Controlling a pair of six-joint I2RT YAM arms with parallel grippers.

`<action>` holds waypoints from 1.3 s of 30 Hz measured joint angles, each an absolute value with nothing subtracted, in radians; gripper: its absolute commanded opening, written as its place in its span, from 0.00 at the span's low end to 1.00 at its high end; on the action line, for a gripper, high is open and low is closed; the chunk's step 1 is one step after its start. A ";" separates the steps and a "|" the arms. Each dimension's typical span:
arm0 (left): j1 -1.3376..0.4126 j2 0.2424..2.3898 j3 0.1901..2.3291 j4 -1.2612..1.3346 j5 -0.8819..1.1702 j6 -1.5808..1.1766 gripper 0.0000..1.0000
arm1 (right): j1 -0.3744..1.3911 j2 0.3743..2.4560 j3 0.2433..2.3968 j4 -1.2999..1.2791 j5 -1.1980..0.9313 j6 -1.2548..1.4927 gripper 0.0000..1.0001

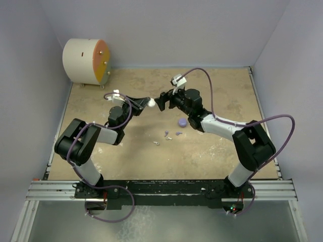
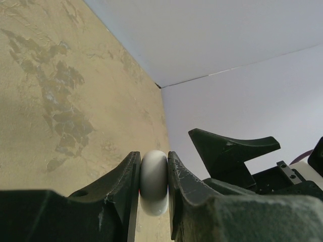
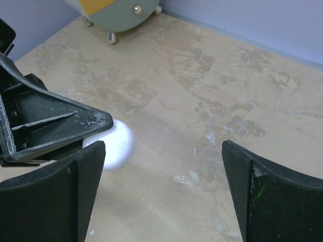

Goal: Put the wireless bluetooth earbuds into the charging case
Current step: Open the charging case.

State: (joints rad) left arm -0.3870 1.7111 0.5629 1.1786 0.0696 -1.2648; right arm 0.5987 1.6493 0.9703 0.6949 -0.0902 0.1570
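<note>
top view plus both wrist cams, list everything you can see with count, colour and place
drum: one, white with an orange face, far left corner of the table
white case: one, white, held above the table's middle
lilac case: one, lilac, on the table under the right arm
earbuds: about four tiny pieces, lilac and pale, loose on the table near the lilac case
table: one, mottled tan
rail: one, metal, near edge
cables: two, purple, one along each arm
left tool: black, shut on the white case
right tool: black, open, facing the left tool
</note>
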 measured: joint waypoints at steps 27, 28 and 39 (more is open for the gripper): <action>-0.393 1.688 0.564 1.133 0.033 -1.272 0.00 | 0.630 1.775 0.971 0.709 -0.096 0.181 0.98; -0.393 1.688 0.565 1.135 0.033 -1.274 0.00 | 0.630 1.778 0.971 0.708 -0.096 0.181 0.98; -0.395 1.680 0.568 1.151 0.046 -1.309 0.00 | 0.630 1.788 0.980 0.705 -0.096 0.181 0.98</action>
